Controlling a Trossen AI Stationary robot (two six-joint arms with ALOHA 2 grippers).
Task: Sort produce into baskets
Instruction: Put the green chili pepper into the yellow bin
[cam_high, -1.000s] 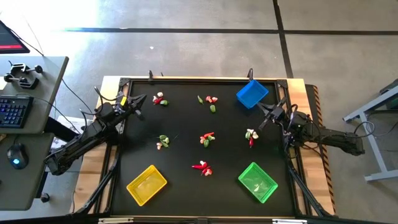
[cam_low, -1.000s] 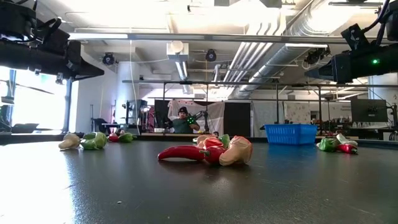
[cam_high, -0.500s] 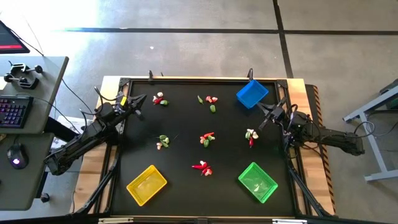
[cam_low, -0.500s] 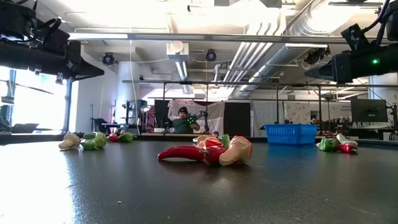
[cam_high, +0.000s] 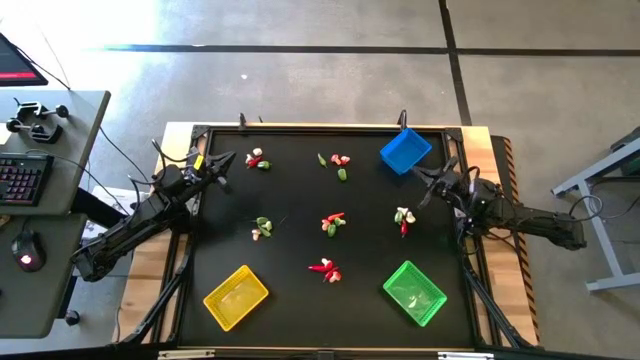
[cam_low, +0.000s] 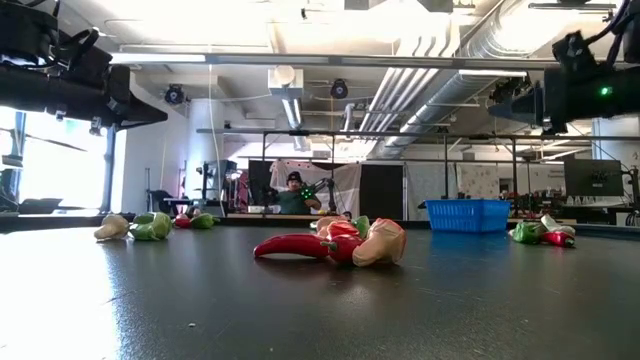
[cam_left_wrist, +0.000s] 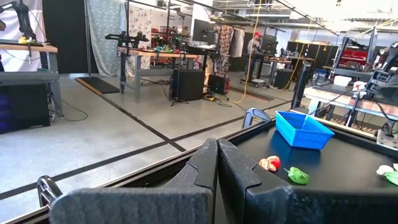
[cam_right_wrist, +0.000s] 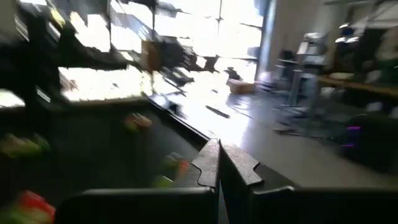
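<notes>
Covering most of the high view: black table (cam_high: 300, 250), wood-edged.

Arms, two, dark. Left gripper (cam_high: 226, 160) at the table's left edge near the far corner, fingers pressed together, holding nothing. Right gripper (cam_high: 422, 175) at the right edge, just beside the blue basket (cam_high: 404, 150), fingers likewise pressed together and empty.

Baskets, three. Blue at the far right corner; yellow basket (cam_high: 236, 296) and green basket (cam_high: 414, 292) along the near edge. All appear empty.

Produce, six small mixed clusters loose on the table: far-left cluster (cam_high: 258, 159), far-middle cluster (cam_high: 337, 164), mid-left cluster (cam_high: 262, 227), centre cluster (cam_high: 332, 223), mid-right cluster (cam_high: 404, 218), near-centre cluster (cam_high: 325, 268).

Progress, judged: sorting not begun; every piece remains to be binned.
</notes>
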